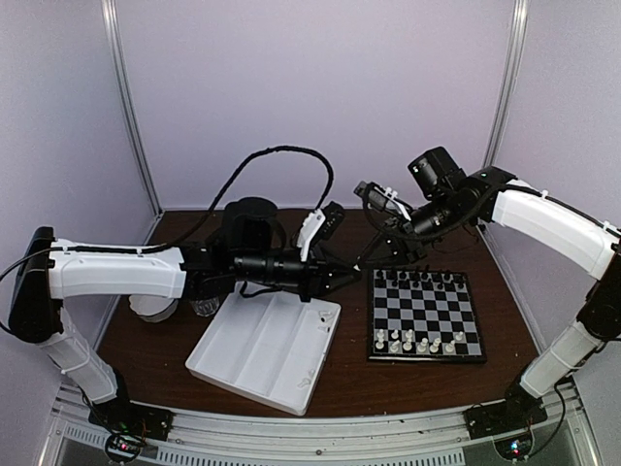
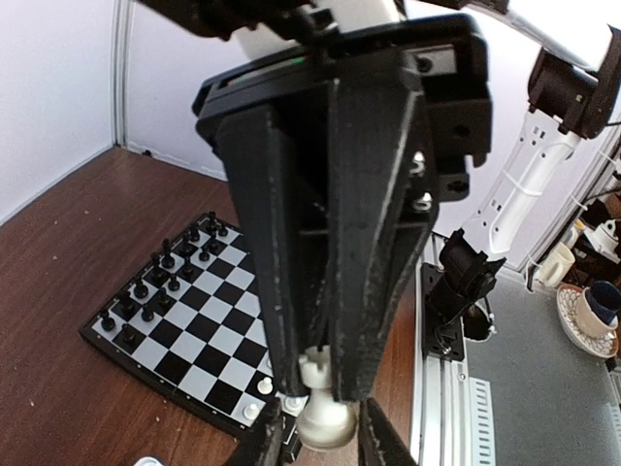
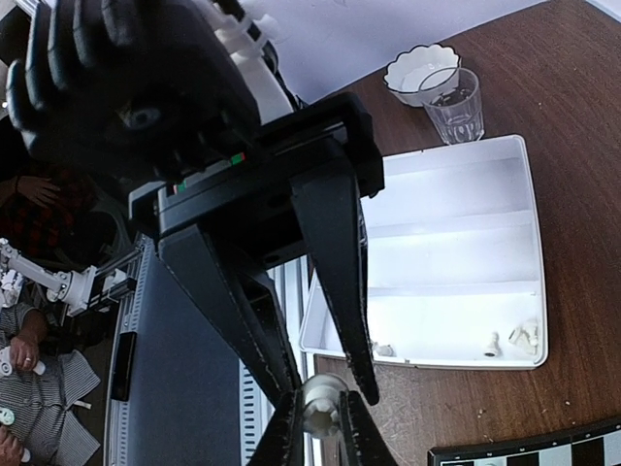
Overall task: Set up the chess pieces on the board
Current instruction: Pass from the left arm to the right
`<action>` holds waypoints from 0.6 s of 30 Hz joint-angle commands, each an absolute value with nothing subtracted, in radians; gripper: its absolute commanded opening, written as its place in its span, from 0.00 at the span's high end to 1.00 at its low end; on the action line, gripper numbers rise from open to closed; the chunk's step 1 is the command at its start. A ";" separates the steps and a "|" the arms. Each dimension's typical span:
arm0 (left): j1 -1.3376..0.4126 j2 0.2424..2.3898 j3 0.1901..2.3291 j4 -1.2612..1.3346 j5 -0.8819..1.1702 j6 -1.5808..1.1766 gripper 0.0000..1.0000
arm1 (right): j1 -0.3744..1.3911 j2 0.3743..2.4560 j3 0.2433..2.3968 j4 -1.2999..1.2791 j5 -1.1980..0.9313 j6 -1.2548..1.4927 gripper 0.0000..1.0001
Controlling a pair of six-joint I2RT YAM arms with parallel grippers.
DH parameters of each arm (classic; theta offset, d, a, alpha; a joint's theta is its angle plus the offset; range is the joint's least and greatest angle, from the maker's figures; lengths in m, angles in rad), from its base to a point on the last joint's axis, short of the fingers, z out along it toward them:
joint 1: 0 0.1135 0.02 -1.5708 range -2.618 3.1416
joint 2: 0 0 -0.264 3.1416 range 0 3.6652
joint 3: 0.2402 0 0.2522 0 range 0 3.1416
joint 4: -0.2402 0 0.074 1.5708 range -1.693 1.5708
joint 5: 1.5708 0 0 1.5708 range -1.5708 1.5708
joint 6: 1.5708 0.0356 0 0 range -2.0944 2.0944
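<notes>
A white rook hangs above the table between both grippers, left of the board. My left gripper is opening around its head. My right gripper is closed around its round base, and its fingertips flank the base in the left wrist view. In the top view the two grippers meet tip to tip, the left and the right, and a bit of the rook shows there. Black pieces fill the board's far rows. Several white pieces stand on the near rows.
The white three-compartment tray lies left of the board and holds a few white pieces. A clear glass and a scalloped white bowl stand beyond the tray. A corner of the board shows below the right gripper.
</notes>
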State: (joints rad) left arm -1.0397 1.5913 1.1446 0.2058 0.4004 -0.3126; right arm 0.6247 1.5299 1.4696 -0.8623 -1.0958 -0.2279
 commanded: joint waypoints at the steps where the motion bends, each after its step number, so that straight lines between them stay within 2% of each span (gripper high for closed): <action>1: -1.042 1.603 1.188 0.170 0.360 -0.310 0.68 | 0.631 1.519 1.513 -0.870 -1.024 -0.247 0.91; 3: -1.042 1.598 1.199 0.121 0.340 -0.296 0.45 | 0.620 1.503 1.515 -0.892 -0.986 -0.273 0.93; 4: -1.041 1.591 1.200 0.099 0.333 -0.288 0.38 | 0.611 1.491 1.508 -0.899 -0.969 -0.285 0.93; 5: -1.042 1.583 1.196 0.083 0.328 -0.280 0.15 | 0.597 1.477 1.494 -0.899 -0.951 -0.292 0.94; 6: -1.042 1.575 1.187 0.071 0.319 -0.274 0.04 | 0.582 1.461 1.477 -0.896 -0.937 -0.299 0.94; 11: -1.041 1.528 1.142 0.010 0.215 -0.234 0.03 | 0.487 1.393 1.380 -0.926 -0.845 -0.366 0.96; 16: -1.036 1.521 1.124 -0.085 -0.092 -0.269 0.02 | 0.352 1.328 1.261 -1.016 -0.710 -0.505 0.98; 18: -1.023 1.527 1.101 -0.084 -0.129 -0.304 0.02 | 0.276 1.288 1.198 -1.032 -0.690 -0.548 0.98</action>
